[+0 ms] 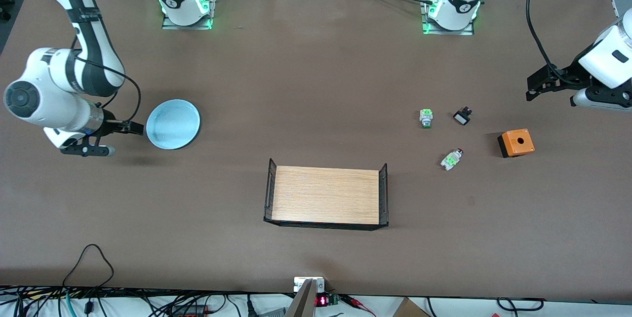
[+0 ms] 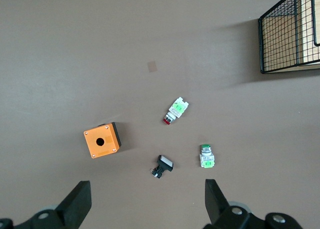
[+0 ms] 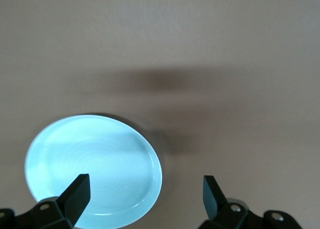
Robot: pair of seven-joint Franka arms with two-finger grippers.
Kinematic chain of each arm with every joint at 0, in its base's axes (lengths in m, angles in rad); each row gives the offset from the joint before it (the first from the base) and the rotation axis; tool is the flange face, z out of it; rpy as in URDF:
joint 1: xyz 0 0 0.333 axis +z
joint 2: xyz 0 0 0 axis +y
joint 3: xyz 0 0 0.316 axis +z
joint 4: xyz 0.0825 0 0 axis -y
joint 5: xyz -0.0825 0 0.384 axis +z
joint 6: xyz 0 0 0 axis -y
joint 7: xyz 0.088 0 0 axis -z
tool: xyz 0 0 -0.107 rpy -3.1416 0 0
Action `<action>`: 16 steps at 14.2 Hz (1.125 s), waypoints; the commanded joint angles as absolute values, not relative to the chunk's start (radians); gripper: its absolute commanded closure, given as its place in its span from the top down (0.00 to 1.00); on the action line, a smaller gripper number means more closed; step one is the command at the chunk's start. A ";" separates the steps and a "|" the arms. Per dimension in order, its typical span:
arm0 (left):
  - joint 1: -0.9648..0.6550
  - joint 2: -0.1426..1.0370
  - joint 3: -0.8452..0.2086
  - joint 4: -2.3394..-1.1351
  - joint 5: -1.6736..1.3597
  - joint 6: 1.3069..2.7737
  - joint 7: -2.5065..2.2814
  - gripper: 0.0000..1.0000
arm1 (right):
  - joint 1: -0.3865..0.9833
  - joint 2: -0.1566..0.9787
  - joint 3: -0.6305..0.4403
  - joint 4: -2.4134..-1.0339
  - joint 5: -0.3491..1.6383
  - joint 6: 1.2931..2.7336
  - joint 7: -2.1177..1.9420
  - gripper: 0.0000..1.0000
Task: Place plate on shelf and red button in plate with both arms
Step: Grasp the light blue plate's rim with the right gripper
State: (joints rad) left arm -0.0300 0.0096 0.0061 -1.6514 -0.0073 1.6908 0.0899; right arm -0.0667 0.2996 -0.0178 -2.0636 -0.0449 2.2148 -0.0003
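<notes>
Nearest the front camera stands a wooden shelf (image 1: pixel 326 195), a flat pale-oak board with black wire-mesh ends. Just farther off, toward the left arm's end, the red button (image 1: pixel 452 158) lies on its side on the matte brown table (image 1: pixel 316 85): a whitish-grey body with a green block, its long axis slanted, the small red cap pointing away from the camera and toward the orange box (image 1: pixel 516 142), a squarish box with a round hole on top. Farther still sit a green-capped switch (image 1: pixel 426 118) and a small black switch (image 1: pixel 462 116) with a white face.

Toward the right arm's end, the plate (image 1: pixel 173 124), round, smooth, pale blue with a raised rim, rests flat. The right gripper (image 1: pixel 116 134) hangs beside its edge, jaws apart and empty. The left gripper (image 1: pixel 548 85) hovers over bare table near the orange box, jaws apart and empty.
</notes>
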 commanded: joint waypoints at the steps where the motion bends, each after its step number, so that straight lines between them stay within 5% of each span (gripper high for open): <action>1: -0.026 0.025 0.009 -1.621 -0.006 1.677 0.115 1.00 | -0.084 0.308 -0.011 -2.163 -0.040 2.336 -0.017 1.00; 14: -0.025 0.025 0.009 -1.623 -0.006 1.675 0.115 1.00 | -0.120 0.420 -0.002 -2.191 0.149 2.390 -0.166 0.99; 15: -0.025 0.025 0.009 -1.623 -0.006 1.675 0.115 1.00 | -0.118 0.420 -0.002 -2.191 0.149 2.388 -0.166 0.95; 16: -0.025 0.025 0.009 -1.621 -0.006 1.675 0.115 1.00 | -0.118 0.419 0.005 -2.191 0.149 2.381 -0.166 0.79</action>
